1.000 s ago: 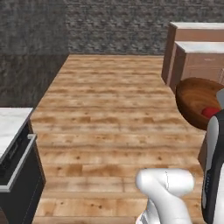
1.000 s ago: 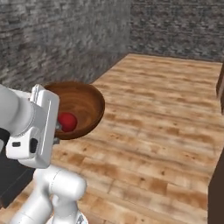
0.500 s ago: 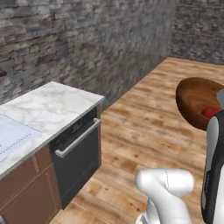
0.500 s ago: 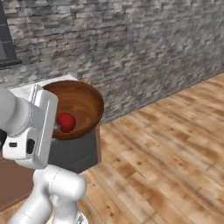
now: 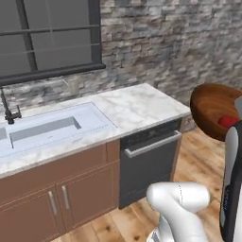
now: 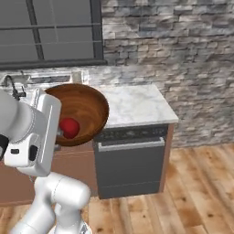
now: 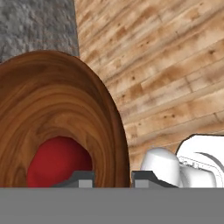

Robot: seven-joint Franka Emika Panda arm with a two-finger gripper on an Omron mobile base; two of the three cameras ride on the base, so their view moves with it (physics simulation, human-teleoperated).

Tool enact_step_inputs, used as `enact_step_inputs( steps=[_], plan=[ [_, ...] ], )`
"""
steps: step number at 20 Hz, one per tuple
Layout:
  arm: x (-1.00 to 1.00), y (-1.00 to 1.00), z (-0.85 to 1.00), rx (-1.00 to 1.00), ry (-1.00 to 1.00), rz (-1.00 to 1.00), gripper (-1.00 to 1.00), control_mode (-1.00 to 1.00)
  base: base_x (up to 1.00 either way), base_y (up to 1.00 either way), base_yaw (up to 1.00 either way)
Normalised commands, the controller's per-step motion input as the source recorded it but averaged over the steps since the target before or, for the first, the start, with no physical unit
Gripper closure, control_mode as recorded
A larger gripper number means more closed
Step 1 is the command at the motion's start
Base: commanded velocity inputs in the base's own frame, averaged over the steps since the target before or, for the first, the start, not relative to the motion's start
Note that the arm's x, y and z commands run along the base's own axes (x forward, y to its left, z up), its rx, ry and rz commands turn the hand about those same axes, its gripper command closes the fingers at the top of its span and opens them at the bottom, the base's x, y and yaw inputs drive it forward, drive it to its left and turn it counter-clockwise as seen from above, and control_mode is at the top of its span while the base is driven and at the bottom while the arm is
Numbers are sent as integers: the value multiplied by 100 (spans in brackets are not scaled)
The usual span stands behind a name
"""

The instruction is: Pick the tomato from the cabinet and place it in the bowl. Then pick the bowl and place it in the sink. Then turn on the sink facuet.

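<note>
Pale bluish-white rectangular sink [image 5: 52, 127] in marble counter [image 5: 137, 106], nine o'clock; slim dark faucet [image 5: 8, 111] behind. Reddish-brown wooden bowl [image 5: 210, 106] holding dark-red tomato [image 5: 227, 121], three o'clock.

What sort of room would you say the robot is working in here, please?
Most likely a home kitchen, though a rendered one: a marble counter holds a pale sink with a dark faucet, wooden cupboards stand below, and a built-in dishwasher sits beside them against a stone wall.
</note>
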Motion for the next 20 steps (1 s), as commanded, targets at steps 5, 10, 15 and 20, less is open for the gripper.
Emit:
enact_step_inputs(
  steps=[5,10,15,20],
  plan=[
    [0,0,0,0,0,0,100,100,74,21,62],
    [0,0,0,0,0,0,100,100,66,48,34],
    [0,0,0,0,0,0,100,100,27,58,23],
    [0,0,0,0,0,0,100,100,20,49,17]
  ],
)
